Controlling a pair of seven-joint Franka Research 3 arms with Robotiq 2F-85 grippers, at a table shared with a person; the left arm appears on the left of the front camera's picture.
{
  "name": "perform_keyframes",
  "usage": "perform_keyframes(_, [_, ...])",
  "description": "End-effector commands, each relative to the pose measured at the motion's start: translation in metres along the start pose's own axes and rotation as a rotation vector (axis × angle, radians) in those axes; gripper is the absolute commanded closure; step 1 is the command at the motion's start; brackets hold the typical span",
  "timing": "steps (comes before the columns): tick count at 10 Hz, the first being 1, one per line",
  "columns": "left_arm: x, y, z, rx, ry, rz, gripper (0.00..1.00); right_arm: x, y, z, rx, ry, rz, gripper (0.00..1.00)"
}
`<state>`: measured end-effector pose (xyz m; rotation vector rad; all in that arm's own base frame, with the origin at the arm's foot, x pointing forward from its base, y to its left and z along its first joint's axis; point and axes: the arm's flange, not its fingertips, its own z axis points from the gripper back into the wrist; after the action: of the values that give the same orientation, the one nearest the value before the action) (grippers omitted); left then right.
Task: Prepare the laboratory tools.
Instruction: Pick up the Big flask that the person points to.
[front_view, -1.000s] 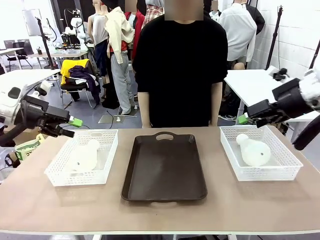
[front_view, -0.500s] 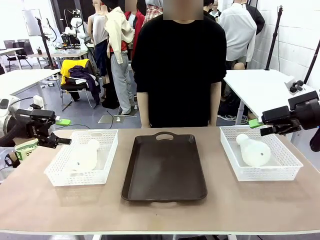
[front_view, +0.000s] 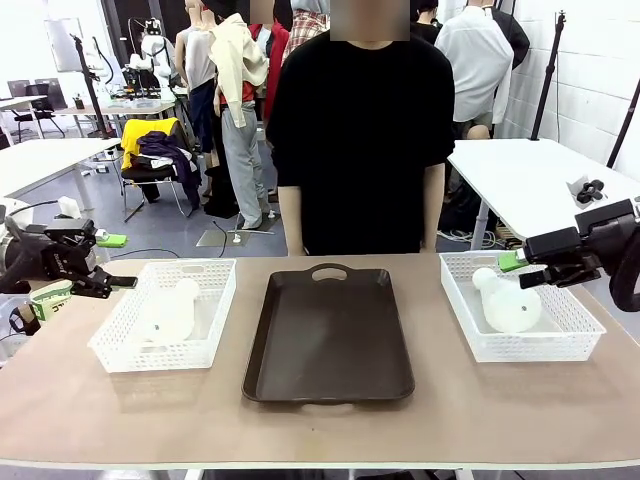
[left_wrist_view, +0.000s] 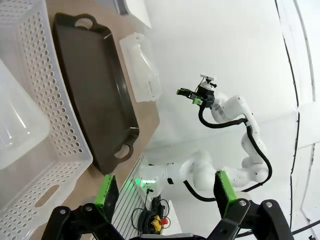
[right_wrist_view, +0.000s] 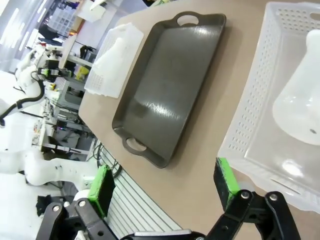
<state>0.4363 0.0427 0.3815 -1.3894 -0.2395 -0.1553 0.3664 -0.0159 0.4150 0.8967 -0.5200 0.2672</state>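
One frosted-white conical flask (front_view: 168, 312) lies on its side in the left mesh basket (front_view: 150, 360). A second flask (front_view: 510, 303) lies in the right mesh basket (front_view: 530, 348). My left gripper (front_view: 115, 262) hovers open just left of the left basket, level with its far rim. My right gripper (front_view: 520, 270) hangs open over the right basket's far side, well above that flask. The left wrist view shows open fingers (left_wrist_view: 165, 192) beside the basket wall (left_wrist_view: 50, 100) and flask (left_wrist_view: 15, 130). In the right wrist view the open gripper (right_wrist_view: 164, 185) has the flask (right_wrist_view: 305, 110) at its right.
A dark brown handled tray (front_view: 330, 335) lies in the middle of the table between the baskets. A person in a black shirt (front_view: 360, 130) stands at the far edge behind the tray, hands down. A white side table (front_view: 520, 170) stands at the right.
Both arms have drawn outward. The left gripper moved left and slightly down away from its basket; the right gripper moved right and down over its basket. Flasks and tray have not moved.
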Motion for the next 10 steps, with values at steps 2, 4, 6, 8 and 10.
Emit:
perform_keyframes(2, [-0.001,0.0,0.007,0.004,0.016,-0.012,0.0,0.003,-0.011,0.011,0.04,-0.04,-0.006,0.0])
perform_keyframes(4, [-0.002,0.0,0.007,-0.019,0.071,-0.06,0.0,0.004,-0.02,0.02,0.107,-0.096,-0.031,0.0])
perform_keyframes(6, [0.0,-0.005,-0.001,-0.03,0.105,-0.101,0.0,0.016,-0.026,0.028,0.19,-0.134,-0.047,0.0])
perform_keyframes(8, [0.003,-0.007,-0.003,-0.037,0.117,-0.104,0.0,0.045,-0.034,0.032,0.211,-0.06,-0.068,0.0])
perform_keyframes(10, [0.001,-0.009,0.001,-0.033,0.106,-0.105,0.0,0.067,-0.047,0.036,0.183,0.07,-0.162,0.0])
